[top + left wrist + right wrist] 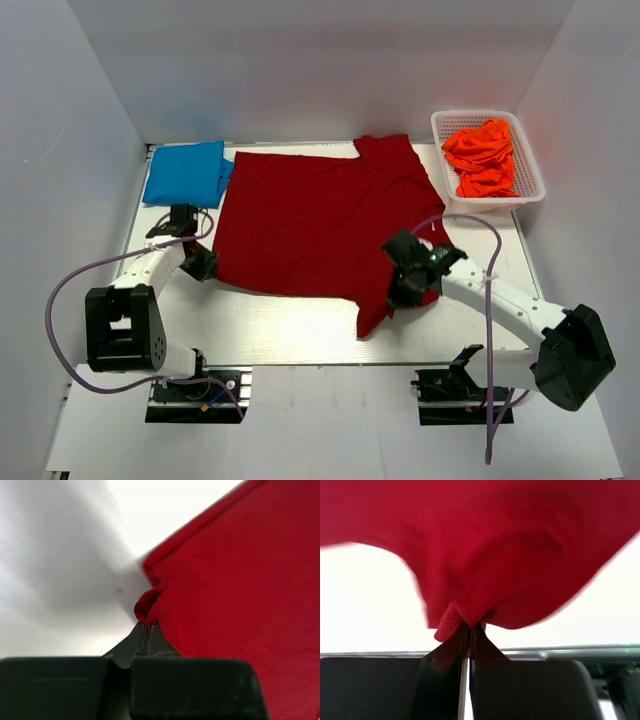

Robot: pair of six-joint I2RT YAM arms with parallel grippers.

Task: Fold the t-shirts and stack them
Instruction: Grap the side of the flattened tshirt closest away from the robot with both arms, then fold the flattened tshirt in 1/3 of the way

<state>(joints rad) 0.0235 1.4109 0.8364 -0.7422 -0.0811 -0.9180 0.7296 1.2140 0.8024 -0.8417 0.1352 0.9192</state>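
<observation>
A dark red short-sleeved cloth t-shirt [310, 225] lies spread flat across the middle of the white table [280, 330], its collar end turned toward the right. Everything else sits around this shirt.

The left gripper [200, 262] is at the red shirt's near-left corner. In the left wrist view its black fingers [155, 639] are pressed together, and a small puckered fold of the red hem [146, 605] is pinched between their tips. The right gripper [408, 285] is at the shirt's near-right side, where the sleeve hangs toward the table's near edge. The right arm lies partly over that cloth and hides it. In the right wrist view the jaws are closed tight on a bunched peak of red cloth [470, 612], which is lifted off the table surface.

Just past the shirt's far-left corner, touching its edge, lies a folded bright blue t-shirt [185, 172]. To the far right of the red shirt, just beside its sleeve, stands a white plastic mesh basket [531, 172] holding crumpled bright orange t-shirts [482, 158]. A purple cable [50, 310] loops out left of the shirt, clear of the cloth.
</observation>
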